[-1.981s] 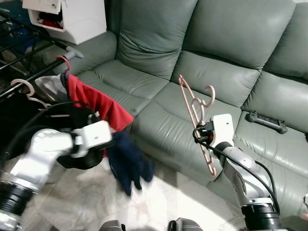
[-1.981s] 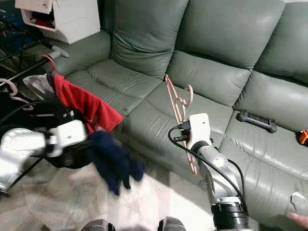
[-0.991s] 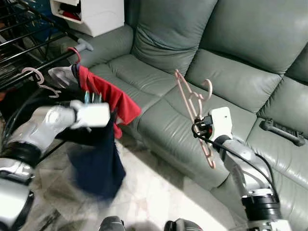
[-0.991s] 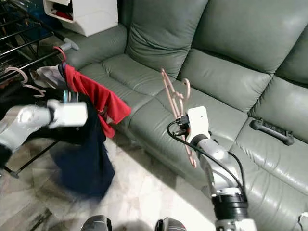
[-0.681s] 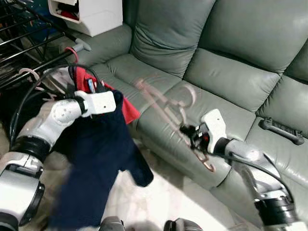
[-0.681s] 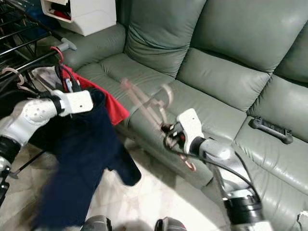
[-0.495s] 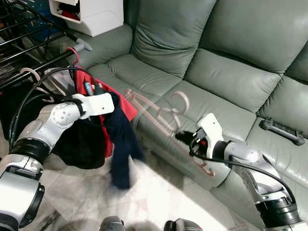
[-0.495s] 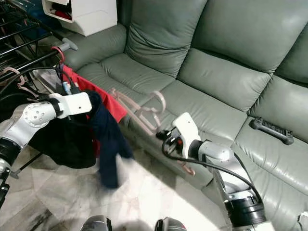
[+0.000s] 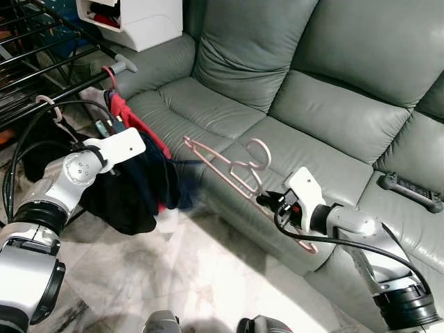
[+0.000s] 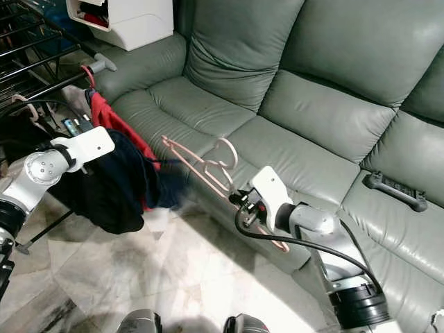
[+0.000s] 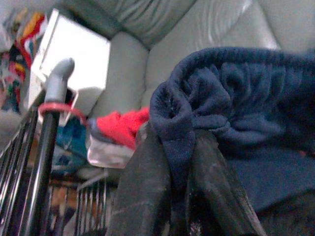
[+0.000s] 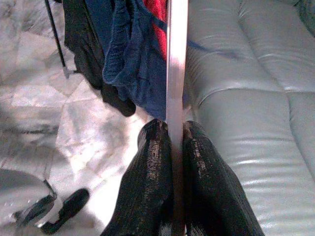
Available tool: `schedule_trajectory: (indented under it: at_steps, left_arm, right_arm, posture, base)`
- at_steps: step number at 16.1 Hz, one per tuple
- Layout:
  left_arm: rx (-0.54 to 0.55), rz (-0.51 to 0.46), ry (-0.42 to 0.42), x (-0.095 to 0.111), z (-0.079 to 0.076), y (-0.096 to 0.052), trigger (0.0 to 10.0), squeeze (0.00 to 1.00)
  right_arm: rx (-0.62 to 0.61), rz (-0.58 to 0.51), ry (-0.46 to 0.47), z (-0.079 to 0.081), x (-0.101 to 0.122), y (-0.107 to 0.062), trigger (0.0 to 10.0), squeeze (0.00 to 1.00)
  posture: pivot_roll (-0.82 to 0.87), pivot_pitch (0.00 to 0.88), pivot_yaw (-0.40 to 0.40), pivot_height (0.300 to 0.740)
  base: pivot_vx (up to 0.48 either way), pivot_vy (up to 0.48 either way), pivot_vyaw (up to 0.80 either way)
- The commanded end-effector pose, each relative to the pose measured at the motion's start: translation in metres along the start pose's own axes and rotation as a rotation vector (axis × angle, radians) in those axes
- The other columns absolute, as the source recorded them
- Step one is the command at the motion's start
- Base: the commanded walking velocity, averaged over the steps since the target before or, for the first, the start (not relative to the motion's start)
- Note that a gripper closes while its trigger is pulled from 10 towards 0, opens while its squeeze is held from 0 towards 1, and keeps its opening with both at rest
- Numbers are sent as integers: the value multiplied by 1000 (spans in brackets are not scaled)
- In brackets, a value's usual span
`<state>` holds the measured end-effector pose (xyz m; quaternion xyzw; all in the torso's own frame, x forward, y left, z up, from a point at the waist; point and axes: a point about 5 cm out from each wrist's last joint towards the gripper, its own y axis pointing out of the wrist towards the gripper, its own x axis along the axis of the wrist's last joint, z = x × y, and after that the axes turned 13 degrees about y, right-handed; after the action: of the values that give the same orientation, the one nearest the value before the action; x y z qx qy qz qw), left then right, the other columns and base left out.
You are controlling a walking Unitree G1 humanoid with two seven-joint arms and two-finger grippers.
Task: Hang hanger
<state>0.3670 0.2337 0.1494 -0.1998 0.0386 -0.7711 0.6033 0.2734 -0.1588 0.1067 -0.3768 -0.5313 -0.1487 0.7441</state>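
Observation:
A pink hanger [image 9: 229, 165] hangs in the air in front of the grey sofa [image 9: 326, 104], tilted toward the left. My right gripper [image 9: 272, 201] is shut on its lower bar; the right wrist view has the bar [image 12: 175, 73] clamped between both fingers [image 12: 150, 187]. My left gripper [image 11: 178, 162] is shut on the hem of a dark navy garment [image 9: 156, 182], which hangs down at the left by the drying rack [image 9: 62, 52]. A red garment [image 9: 135, 125] on a red hanger hook [image 9: 109, 71] hangs on the rack behind it.
A black wire drying rack fills the far left, with another pale hanger hook [image 9: 46, 103] and dark clothes [image 9: 121, 205] on it. A white box [image 9: 135, 17] stands behind the sofa arm. A black handle-shaped object [image 9: 411, 191] lies on the right seat. Marble floor [image 9: 194, 277] lies below.
My right gripper has swung the pink hanger from upright to a low tilt leftward. My left gripper has pulled the navy garment back toward the rack, where it now hangs.

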Motion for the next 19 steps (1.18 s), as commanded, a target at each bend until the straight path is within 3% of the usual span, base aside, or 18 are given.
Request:
schedule_trajectory:
  at_steps: [1,3,4,8,14,19]
  left_arm:
    - [29,-81,-8,12,9,1,10000,0]
    - [39,-101,-16,14,10,1,10000,0]
    - [46,-160,-16,21,10,0,10000,0]
    - [44,-174,-7,20,9,-1,10000,0]
    - [-19,-274,13,26,-7,-6,10000,0]
    - [21,-311,9,30,-4,-9,10000,0]
  right_arm:
    - [1,4,-15,-4,2,-3,10000,0]
    - [16,12,-17,-4,2,-4,10000,0]
    - [48,21,-20,-3,0,-6,10000,0]
    - [146,37,-17,5,-1,-10,10000,0]
    - [297,25,14,9,14,-22,10000,0]
    - [338,55,16,12,12,-26,10000,0]
  posture:
    - [-23,48,-11,740]
    - [-23,48,-11,740]
    - [-21,47,-11,740]
    - [-21,47,-12,740]
    - [-24,47,-17,740]
    - [-22,47,-20,740]
  base:
    - [0,0,0]
    - [0,0,0]
    - [0,0,0]
    - [0,0,0]
    - [0,0,0]
    - [0,0,0]
